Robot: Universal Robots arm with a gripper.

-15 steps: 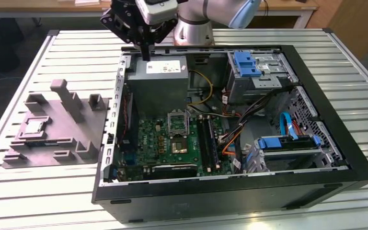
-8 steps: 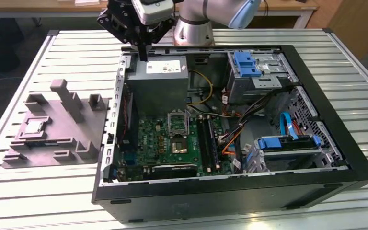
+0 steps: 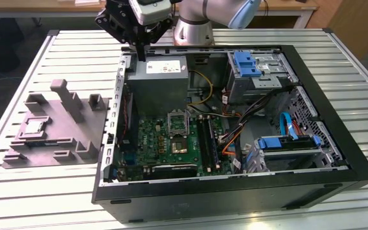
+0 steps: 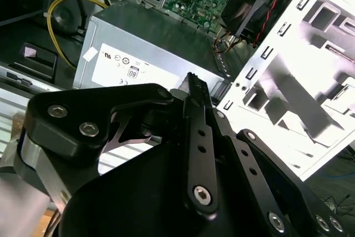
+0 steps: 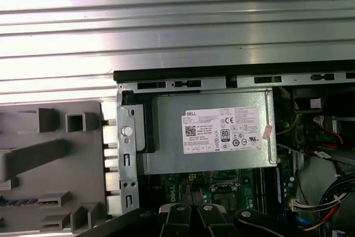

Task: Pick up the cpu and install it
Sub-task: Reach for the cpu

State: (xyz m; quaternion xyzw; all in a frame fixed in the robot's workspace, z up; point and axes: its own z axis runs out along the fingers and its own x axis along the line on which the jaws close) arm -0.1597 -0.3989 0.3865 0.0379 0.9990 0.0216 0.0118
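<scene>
I see my gripper (image 3: 141, 55) with its fingers pressed together and empty, just above the power supply (image 3: 158, 81) inside the open case (image 3: 235, 194). The cpu (image 3: 33, 127) sits well away from it, in the grey holder (image 3: 65, 140).

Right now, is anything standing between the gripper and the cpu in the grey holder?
Nothing covers the cpu, which lies open in the grey holder on the exterior view's left. The gripper hangs over the power supply; the holder's upright posts and the case wall stand between them, seemingly lower than the gripper.
</scene>
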